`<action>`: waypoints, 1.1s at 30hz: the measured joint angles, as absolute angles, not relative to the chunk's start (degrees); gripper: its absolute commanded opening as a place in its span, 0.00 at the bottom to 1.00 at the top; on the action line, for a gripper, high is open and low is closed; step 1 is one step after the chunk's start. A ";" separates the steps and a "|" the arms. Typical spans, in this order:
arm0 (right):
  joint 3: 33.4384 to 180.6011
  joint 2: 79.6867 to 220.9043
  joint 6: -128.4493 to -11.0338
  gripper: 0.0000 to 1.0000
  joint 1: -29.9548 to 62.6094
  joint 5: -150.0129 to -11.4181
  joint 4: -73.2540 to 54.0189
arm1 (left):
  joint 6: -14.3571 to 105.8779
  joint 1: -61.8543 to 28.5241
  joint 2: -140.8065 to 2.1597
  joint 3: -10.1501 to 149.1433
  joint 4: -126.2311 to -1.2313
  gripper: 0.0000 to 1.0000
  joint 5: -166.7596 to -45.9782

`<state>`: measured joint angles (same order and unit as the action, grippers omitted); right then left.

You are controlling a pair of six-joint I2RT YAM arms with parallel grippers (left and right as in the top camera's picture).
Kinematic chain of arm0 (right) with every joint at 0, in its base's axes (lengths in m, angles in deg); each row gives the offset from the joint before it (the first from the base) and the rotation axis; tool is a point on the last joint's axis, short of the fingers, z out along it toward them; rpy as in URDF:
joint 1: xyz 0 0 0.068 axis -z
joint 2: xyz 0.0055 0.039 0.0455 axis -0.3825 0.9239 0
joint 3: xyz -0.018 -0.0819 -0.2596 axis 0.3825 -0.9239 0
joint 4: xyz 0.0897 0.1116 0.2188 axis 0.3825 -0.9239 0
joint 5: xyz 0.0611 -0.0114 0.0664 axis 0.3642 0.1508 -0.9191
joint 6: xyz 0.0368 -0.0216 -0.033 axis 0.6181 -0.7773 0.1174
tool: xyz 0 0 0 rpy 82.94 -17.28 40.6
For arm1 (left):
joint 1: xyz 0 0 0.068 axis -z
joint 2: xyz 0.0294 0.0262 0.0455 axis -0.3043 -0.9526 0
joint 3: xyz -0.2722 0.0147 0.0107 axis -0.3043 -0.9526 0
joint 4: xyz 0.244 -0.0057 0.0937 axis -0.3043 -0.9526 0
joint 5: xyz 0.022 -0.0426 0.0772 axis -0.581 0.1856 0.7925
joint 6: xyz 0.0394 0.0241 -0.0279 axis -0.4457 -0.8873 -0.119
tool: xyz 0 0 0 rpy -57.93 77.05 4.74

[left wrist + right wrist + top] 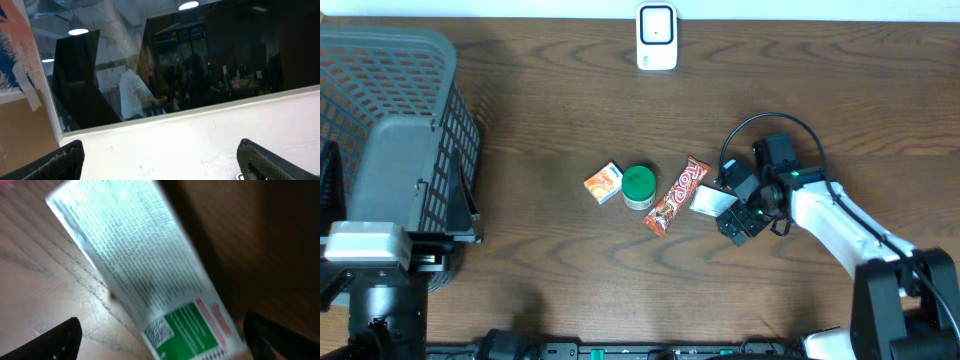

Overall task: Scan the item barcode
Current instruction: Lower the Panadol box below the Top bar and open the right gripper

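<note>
INSPECTOR: Since the overhead view takes in the whole table (540, 110), start there. Why is the stock laid out as it is?

ASSISTANT: Four items lie in a loose row at mid-table: a small orange carton (604, 184), a green-lidded tub (639, 186), a red candy bar (676, 196) and a white carton (711, 200). The white scanner (657, 37) stands at the far edge, well apart from them, so any item would have to be carried to it. The right gripper (730, 214) sits just beside the white carton, which I judge to be the item chosen. A grey mesh basket (395, 130) stands at the left, likely for scanned goods. The bar's lettering I can't read.

INSPECTOR: Left wrist view?

ASSISTANT: The left gripper (160, 162) points away from the table at a window (200, 60) above a white wall (200, 140). Its jaws stand wide apart with nothing between them. It is kept out of the work (my judgement, not an observation).

INSPECTOR: Right wrist view?

ASSISTANT: The white carton fills the frame, lying on the table ahead of the right gripper, whose jaws stand fully apart at either side; nothing is grasped. The carton's face carries dense fine print, blurred past reading, a green panel (192, 325) with a square QR-type code (158, 330), and a red strip (217, 317). An ordinary striped barcode shows at this face's near end, beside the green panel.
</note>
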<state>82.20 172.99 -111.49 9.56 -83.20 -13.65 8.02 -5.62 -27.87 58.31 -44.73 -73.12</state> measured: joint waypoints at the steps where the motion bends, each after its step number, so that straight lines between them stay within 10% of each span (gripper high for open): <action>1: 82.20 173.89 -111.75 0.99 9.56 -83.15 -13.15 | 8.05 -5.62 -27.87 58.31 -44.75 0.95 -73.10; 8: 83.99 177.47 -112.93 0.87 9.56 -80.33 -9.48 | 8.05 -5.62 -27.87 58.31 -44.73 0.95 -73.12; 16: 84.26 177.72 -113.28 0.41 9.56 -78.43 -10.52 | 8.05 -5.62 -27.87 58.31 -44.73 0.95 -73.12; 33: 84.52 177.72 -112.62 0.37 9.63 -89.75 -14.52 | 8.05 -5.62 -27.87 58.31 -45.10 0.95 -73.12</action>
